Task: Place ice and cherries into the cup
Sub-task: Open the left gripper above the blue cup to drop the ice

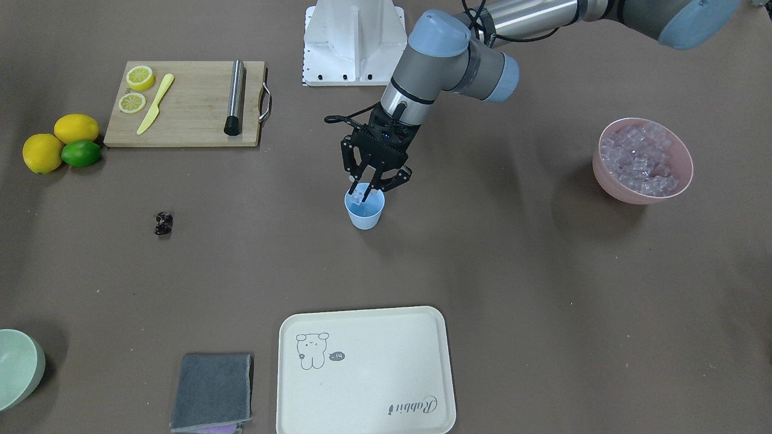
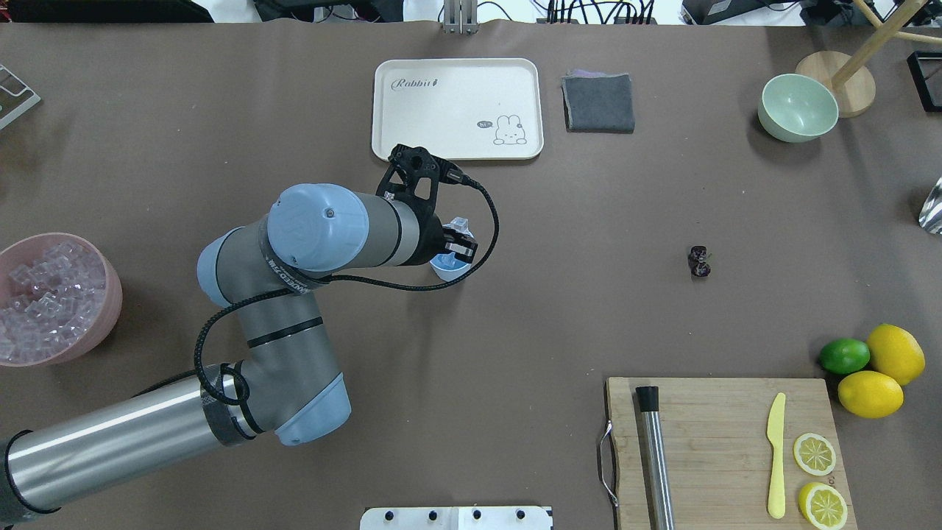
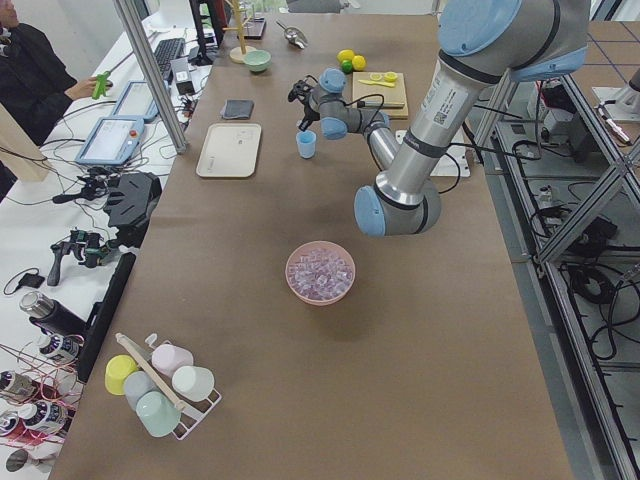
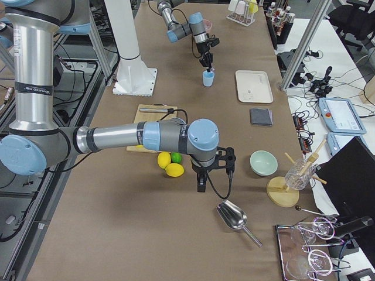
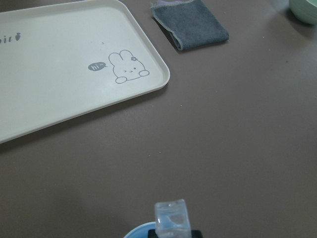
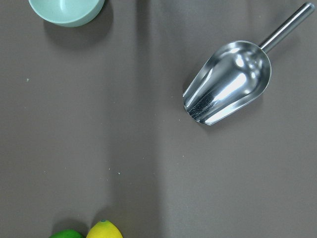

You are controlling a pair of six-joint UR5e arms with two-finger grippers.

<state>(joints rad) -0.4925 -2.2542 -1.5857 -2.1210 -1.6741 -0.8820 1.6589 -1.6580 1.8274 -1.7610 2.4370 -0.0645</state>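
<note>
The pale blue cup [image 1: 365, 216] stands mid-table; it also shows in the overhead view [image 2: 449, 268]. My left gripper [image 1: 363, 191] hangs just over its rim, shut on one clear ice cube [image 5: 171, 219], with the cup's rim [image 5: 141, 231] right below. More ice [image 1: 639, 158] fills the pink bowl [image 1: 680, 181], which stands apart toward my left. The dark cherries [image 1: 163, 223] lie on the table toward my right, also seen from overhead [image 2: 699, 261]. My right gripper [image 4: 202, 181] shows only in the exterior right view, near the lemons; it is open.
A cream tray [image 1: 422, 361] and a grey cloth [image 1: 212, 392] lie at the far edge. A mint bowl [image 1: 18, 367], a cutting board [image 1: 193, 114] with lemon slices, a knife and a steel rod, whole lemons and a lime [image 1: 80, 153], and a metal scoop [image 6: 228, 82].
</note>
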